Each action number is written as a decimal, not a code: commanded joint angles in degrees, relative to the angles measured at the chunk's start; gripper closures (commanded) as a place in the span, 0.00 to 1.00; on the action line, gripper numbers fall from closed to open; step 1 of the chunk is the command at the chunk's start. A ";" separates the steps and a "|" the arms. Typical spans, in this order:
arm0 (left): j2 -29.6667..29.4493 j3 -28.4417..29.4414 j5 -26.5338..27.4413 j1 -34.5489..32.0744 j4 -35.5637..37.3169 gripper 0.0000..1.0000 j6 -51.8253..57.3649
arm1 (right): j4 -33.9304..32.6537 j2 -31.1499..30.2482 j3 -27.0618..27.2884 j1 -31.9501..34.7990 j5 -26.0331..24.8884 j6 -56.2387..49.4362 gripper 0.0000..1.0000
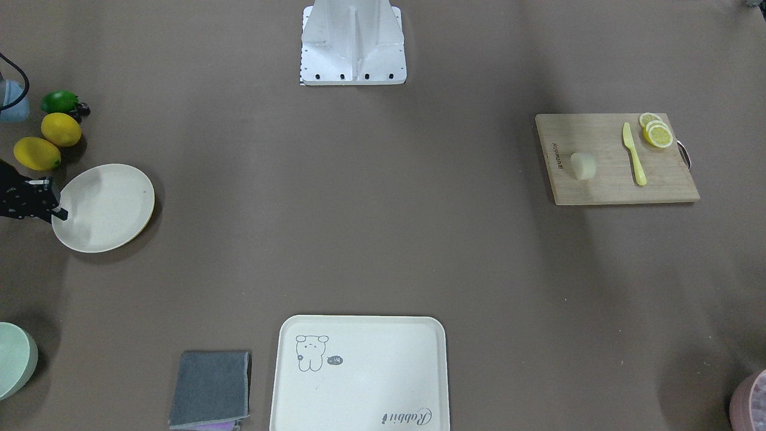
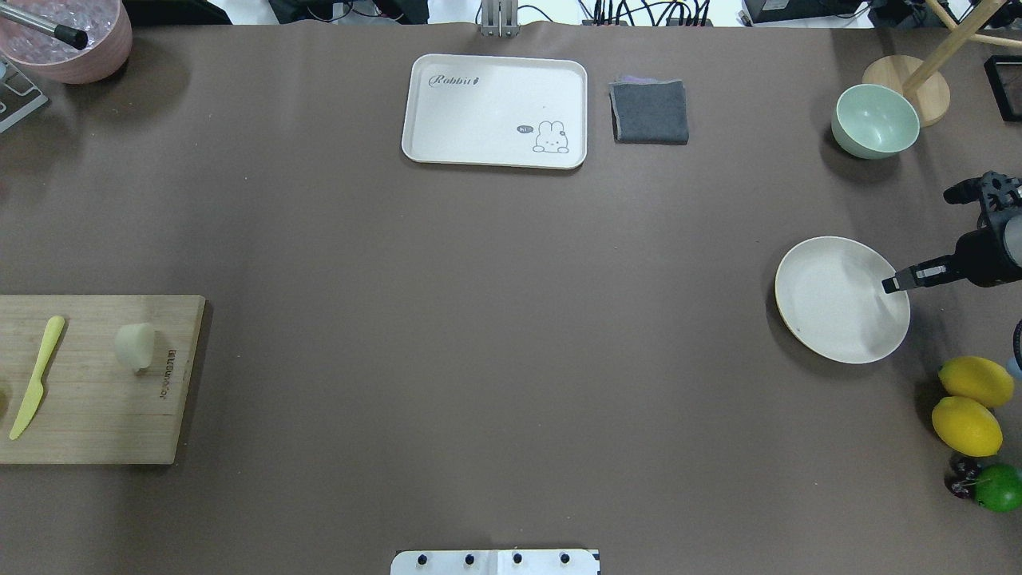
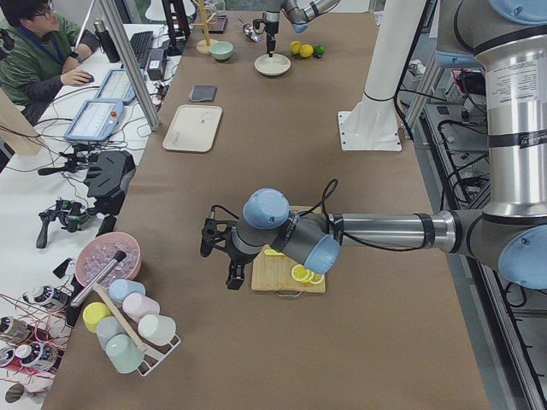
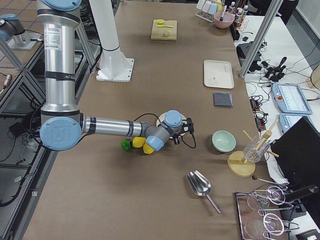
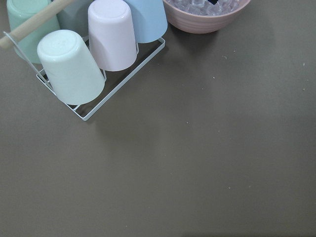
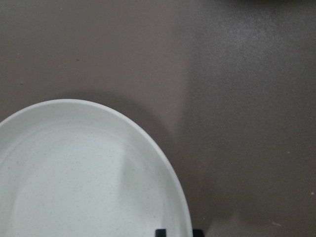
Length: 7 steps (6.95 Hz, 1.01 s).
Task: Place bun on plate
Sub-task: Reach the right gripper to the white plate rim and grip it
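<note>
Right gripper at the rim of the plate, with two lemons, a lime and a green bowl close around it. The bun rests on a cutting board beside a yellow knife, well apart from the right gripper at the table's opposite end and near the left gripper. Whether either gripper stands wide or narrow cannot be told.

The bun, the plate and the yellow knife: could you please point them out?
bun (image 1: 583, 165), front-facing view, its middle
plate (image 2: 830, 303), overhead view, bare centre
yellow knife (image 1: 633, 154), front-facing view, mid-length
</note>
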 commanded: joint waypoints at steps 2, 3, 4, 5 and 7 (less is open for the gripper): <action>0.00 -0.21 -0.09 0.00 0.07 0.02 -0.11 | -0.08 0.16 0.17 0.04 0.80 0.62 1.00; 0.00 -0.47 -0.09 0.00 0.07 0.02 -0.20 | -0.08 0.60 0.35 0.65 1.85 2.10 1.00; 0.00 -0.39 -0.09 0.00 0.07 0.02 -0.20 | -0.17 1.04 0.17 3.27 6.65 2.20 1.00; 0.00 -0.22 -0.09 0.00 0.07 0.02 -0.20 | -0.17 2.26 0.26 5.38 12.18 3.16 1.00; 0.00 0.05 -0.01 0.00 0.07 0.02 -0.20 | 0.00 9.09 1.14 4.71 13.20 13.83 1.00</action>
